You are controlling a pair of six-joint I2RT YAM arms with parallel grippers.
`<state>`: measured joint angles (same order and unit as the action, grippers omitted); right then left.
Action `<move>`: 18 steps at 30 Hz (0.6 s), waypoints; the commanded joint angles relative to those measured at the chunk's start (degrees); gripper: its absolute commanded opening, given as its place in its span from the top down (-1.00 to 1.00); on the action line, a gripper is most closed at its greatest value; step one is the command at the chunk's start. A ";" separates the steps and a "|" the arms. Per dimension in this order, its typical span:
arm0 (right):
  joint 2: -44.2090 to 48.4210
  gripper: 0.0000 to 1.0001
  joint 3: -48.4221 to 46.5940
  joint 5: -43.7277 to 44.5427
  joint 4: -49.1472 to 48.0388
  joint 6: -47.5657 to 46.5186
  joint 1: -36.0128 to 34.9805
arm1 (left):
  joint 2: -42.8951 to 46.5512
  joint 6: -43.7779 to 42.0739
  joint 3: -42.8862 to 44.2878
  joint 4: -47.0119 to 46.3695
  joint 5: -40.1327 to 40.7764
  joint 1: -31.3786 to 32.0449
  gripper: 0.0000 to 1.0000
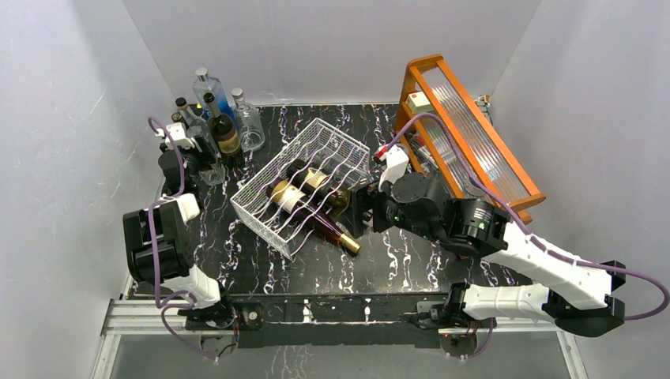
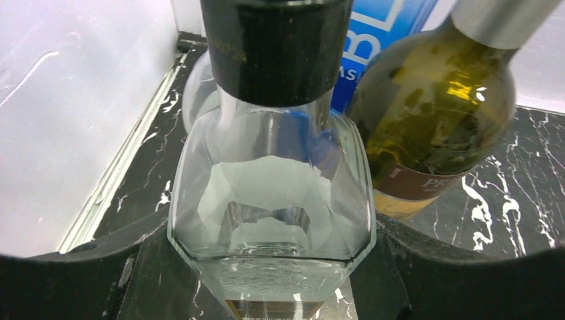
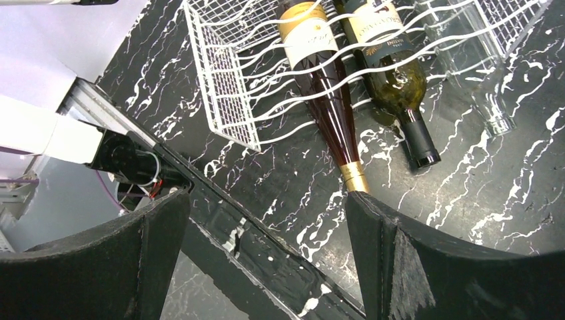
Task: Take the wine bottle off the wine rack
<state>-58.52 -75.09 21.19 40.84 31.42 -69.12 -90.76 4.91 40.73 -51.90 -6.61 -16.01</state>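
Note:
The white wire wine rack [image 1: 304, 185] lies at an angle at the table's middle. Three bottles lie in its cradles: a reddish wine bottle with a gold capsule [image 3: 326, 100], a green bottle with a black cap [image 3: 400, 87] and a clear bottle [image 3: 480, 80]. Their necks stick out of the rack's near right side. My right gripper [image 3: 266, 227] is open and empty well above the gold neck tip [image 1: 348, 241]. My left gripper [image 2: 270, 280] is shut on a clear square glass bottle [image 2: 270, 200] at the back left.
Several upright bottles [image 1: 221, 118] stand at the back left, among them a green wine bottle [image 2: 433, 113] and a blue one [image 2: 380, 40] beside the held bottle. An orange wooden frame with ribbed clear panels [image 1: 474, 134] leans at the back right. White walls enclose the table.

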 commanded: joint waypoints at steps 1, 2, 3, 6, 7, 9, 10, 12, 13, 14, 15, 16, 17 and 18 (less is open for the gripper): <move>-0.64 -0.96 0.68 -1.37 -4.16 -0.27 -0.05 | 1.15 -0.81 2.54 -7.68 -5.49 0.07 0.92; -0.67 -0.96 0.90 -1.53 -4.30 -0.12 -0.05 | 1.38 -1.23 2.36 -7.58 -4.70 0.10 0.82; -0.69 -0.96 1.22 -1.73 -4.48 0.14 -0.05 | 1.52 -1.61 2.22 -7.41 -4.31 0.17 0.72; -0.32 -0.96 2.14 -2.27 -4.98 0.70 -0.05 | 1.80 -2.39 2.38 -5.78 -3.19 0.64 0.30; -0.24 -0.96 2.28 -2.37 -5.05 0.89 -0.05 | 1.86 -2.37 2.48 -5.01 -2.28 0.77 0.08; -0.11 -0.96 2.49 -2.38 -4.88 1.13 0.00 | 2.46 -2.23 2.82 -2.71 -0.91 0.97 -0.29; 0.00 -0.96 2.56 -2.30 -4.82 1.25 -0.04 | 2.92 -2.06 3.12 -1.40 -0.42 1.02 -0.48; 0.11 -0.96 2.78 -2.08 -4.83 1.48 -0.05 | 4.54 -1.22 3.42 1.33 0.29 0.99 -0.79; 0.20 -0.96 3.07 -2.03 -4.84 1.65 -0.04 | 5.44 -0.69 3.55 2.48 0.36 0.97 -0.82; 0.17 -0.96 3.45 -1.96 -4.96 1.83 -0.05 | 6.39 -0.28 3.52 3.30 0.25 1.03 -0.87; 0.11 -0.96 3.79 -2.02 -5.03 2.00 -0.05 | 7.32 0.09 3.68 4.18 0.25 1.32 -0.95; -0.01 -0.96 4.18 -2.10 -4.99 2.27 -0.03 | 8.27 -0.16 4.14 5.56 0.82 1.90 -0.96; -0.19 -0.96 4.63 -2.12 -4.79 2.51 -0.04 | 9.17 -0.61 4.72 7.18 1.11 2.51 -0.96; -0.38 -0.96 5.18 -2.07 -4.50 2.85 -0.05 | 10.06 -0.90 5.50 8.89 1.32 3.12 -0.96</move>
<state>-59.24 -71.33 19.05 38.39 32.93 -69.12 -86.67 4.14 42.24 -46.30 -6.83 -14.46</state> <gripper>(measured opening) 0.981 0.979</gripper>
